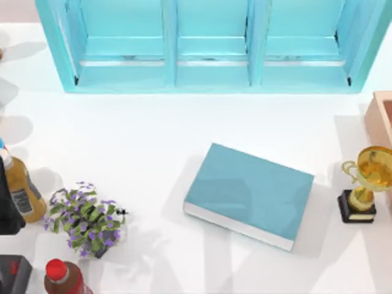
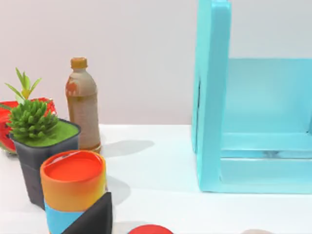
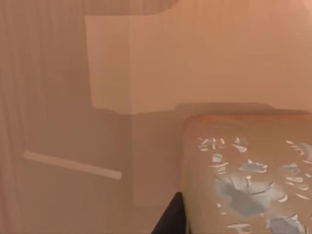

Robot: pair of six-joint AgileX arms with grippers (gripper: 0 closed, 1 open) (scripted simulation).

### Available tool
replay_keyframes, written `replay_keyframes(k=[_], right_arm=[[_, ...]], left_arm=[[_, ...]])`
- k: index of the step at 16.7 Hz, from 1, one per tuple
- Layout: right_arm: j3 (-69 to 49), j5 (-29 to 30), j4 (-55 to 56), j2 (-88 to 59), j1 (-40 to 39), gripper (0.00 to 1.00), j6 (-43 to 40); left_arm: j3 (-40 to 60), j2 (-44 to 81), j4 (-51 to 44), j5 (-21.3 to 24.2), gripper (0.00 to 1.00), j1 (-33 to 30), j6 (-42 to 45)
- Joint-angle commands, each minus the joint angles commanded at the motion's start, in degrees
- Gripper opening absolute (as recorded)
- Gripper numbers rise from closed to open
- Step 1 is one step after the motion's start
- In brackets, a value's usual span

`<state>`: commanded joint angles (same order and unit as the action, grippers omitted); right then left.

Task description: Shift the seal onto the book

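Note:
The book (image 1: 250, 195) lies flat on the white table right of centre, teal cover up, white page edges toward the front, nothing on top. In the right wrist view a tan-brown block with pale flecks (image 3: 246, 178) looms very close; I take it for the seal. A dark part of my right gripper (image 3: 170, 217) sits right beside it, and contact between them cannot be made out. My left gripper (image 2: 93, 217) appears as a dark wedge against an orange and blue can (image 2: 73, 187).
A teal shelf unit (image 1: 211, 43) spans the back. A gold trophy (image 1: 365, 184) stands right of the book, below a salmon-brown box (image 1: 381, 116) at the right edge. A purple-flowered plant (image 1: 86, 219), a brown bottle (image 1: 23, 193) and a red-capped bottle (image 1: 61, 278) crowd the left.

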<state>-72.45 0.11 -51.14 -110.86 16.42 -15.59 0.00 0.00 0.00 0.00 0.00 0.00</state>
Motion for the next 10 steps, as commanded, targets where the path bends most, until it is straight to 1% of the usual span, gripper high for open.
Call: replay_keyframes(k=[2,3,10], right_arm=[[0.0,0.0,0.0,0.0,0.0,0.02,0.0],[0.0,0.0,0.0,0.0,0.0,0.00,0.0],[0.0,0.0,0.0,0.0,0.0,0.00,0.0]], left_arm=[[0.0,0.0,0.0,0.0,1.00,0.0,0.0],[0.0,0.0,0.0,0.0,1.00,0.0,0.0],[0.0,0.0,0.0,0.0,1.00,0.0,0.0]])
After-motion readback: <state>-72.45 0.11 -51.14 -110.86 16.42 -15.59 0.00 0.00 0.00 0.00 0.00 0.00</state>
